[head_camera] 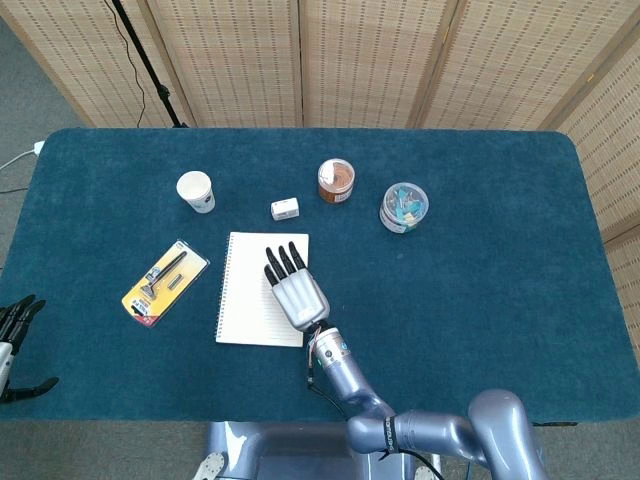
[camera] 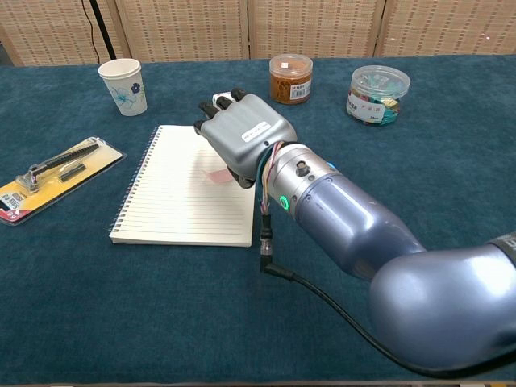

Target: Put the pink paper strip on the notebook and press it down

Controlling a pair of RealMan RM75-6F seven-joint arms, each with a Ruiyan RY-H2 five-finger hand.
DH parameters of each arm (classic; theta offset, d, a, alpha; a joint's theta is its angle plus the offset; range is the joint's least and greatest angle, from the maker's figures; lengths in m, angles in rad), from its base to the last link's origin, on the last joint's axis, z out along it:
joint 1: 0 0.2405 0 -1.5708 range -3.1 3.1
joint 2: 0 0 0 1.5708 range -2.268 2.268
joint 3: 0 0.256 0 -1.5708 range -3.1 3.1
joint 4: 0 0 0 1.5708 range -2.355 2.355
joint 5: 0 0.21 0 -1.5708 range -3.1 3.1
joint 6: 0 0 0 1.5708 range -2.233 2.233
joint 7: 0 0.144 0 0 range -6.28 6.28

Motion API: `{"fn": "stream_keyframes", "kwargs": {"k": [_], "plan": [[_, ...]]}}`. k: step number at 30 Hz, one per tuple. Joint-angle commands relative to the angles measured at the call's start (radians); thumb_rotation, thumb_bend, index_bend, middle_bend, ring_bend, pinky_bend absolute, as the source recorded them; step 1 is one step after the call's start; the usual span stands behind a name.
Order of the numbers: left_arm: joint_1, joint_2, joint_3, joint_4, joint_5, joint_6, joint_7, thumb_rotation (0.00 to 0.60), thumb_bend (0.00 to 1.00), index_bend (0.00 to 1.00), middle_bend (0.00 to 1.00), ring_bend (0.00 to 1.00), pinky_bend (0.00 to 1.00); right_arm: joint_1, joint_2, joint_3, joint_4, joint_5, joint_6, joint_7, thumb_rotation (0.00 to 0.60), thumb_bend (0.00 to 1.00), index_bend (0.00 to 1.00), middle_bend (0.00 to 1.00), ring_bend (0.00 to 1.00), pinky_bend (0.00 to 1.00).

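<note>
We see a pink strip [camera: 216,175] on the cream, lined notebook [camera: 176,189], a dark teal table [head_camera: 480,280], a grey hand [camera: 242,135] with black fingers [head_camera: 284,261], and a white flowered cup [camera: 123,86].

No text is readable: the white label on the grey right robot hand [camera: 246,133] and the label on the orange-brown round jar [camera: 291,78] are too small.

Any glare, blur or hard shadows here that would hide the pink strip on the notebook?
Head view: even light, sharp, no glare; the right hand covers the strip. Chest view: sharp too, with soft shadow under the hand; only an edge of the pink strip shows on the notebook, and the forearm looms large near the lens.
</note>
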Motion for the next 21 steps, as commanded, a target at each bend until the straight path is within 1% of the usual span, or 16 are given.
{"fn": "stream_keyframes", "kwargs": {"k": [1,4,8,9,11,12,13,15,16,19,21], "plan": [[0.000,0.002,0.001,0.002,0.002,-0.001,-0.006,0.600,0.00,0.00,0.00,0.00,0.00,-0.003,0.009,-0.007,-0.023,-0.002,0.014,-0.014,0.600,0.61,0.12,0.00,0.00,0.00],[0.001,0.004,0.003,0.007,0.008,0.002,-0.014,0.600,0.00,0.00,0.00,0.00,0.00,-0.011,0.033,-0.014,-0.066,-0.027,0.037,-0.006,0.600,0.61,0.11,0.00,0.00,0.00],[-0.006,0.010,0.008,0.015,0.023,-0.006,-0.040,0.600,0.00,0.00,0.00,0.00,0.00,-0.037,0.103,-0.027,-0.157,-0.095,0.088,0.039,0.600,0.61,0.09,0.00,0.00,0.00],[-0.011,0.015,0.011,0.019,0.033,-0.013,-0.059,0.600,0.00,0.00,0.00,0.00,0.00,-0.052,0.138,-0.033,-0.195,-0.120,0.105,0.063,0.600,0.61,0.08,0.00,0.00,0.00],[-0.021,0.022,0.012,0.031,0.048,-0.018,-0.098,0.600,0.00,0.00,0.00,0.00,0.00,-0.086,0.222,-0.044,-0.270,-0.164,0.134,0.121,0.600,0.46,0.07,0.00,0.00,0.00],[-0.024,0.022,0.010,0.036,0.050,-0.017,-0.107,0.600,0.00,0.00,0.00,0.00,0.00,-0.100,0.257,-0.048,-0.296,-0.179,0.142,0.142,0.600,0.29,0.06,0.00,0.00,0.00],[-0.027,0.020,0.005,0.042,0.052,-0.012,-0.118,0.600,0.00,0.00,0.00,0.00,0.00,-0.122,0.309,-0.054,-0.329,-0.195,0.154,0.175,0.600,0.20,0.05,0.00,0.00,0.00],[-0.033,0.018,-0.002,0.052,0.057,-0.007,-0.134,0.600,0.00,0.00,0.00,0.00,0.00,-0.149,0.383,-0.064,-0.374,-0.216,0.156,0.229,0.600,0.02,0.03,0.00,0.00,0.00],[-0.038,0.017,-0.007,0.056,0.058,-0.005,-0.142,0.600,0.00,0.00,0.00,0.00,0.00,-0.163,0.416,-0.067,-0.391,-0.223,0.160,0.259,0.600,0.00,0.02,0.00,0.00,0.00],[-0.061,0.021,-0.027,0.062,0.050,-0.018,-0.152,0.600,0.00,0.00,0.00,0.00,0.00,-0.216,0.532,-0.087,-0.435,-0.257,0.175,0.371,0.600,0.00,0.02,0.00,0.00,0.00],[-0.086,0.029,-0.047,0.059,0.037,-0.038,-0.149,0.600,0.00,0.00,0.00,0.00,0.00,-0.257,0.612,-0.114,-0.451,-0.294,0.190,0.448,0.600,0.00,0.01,0.00,0.00,0.00]]}}
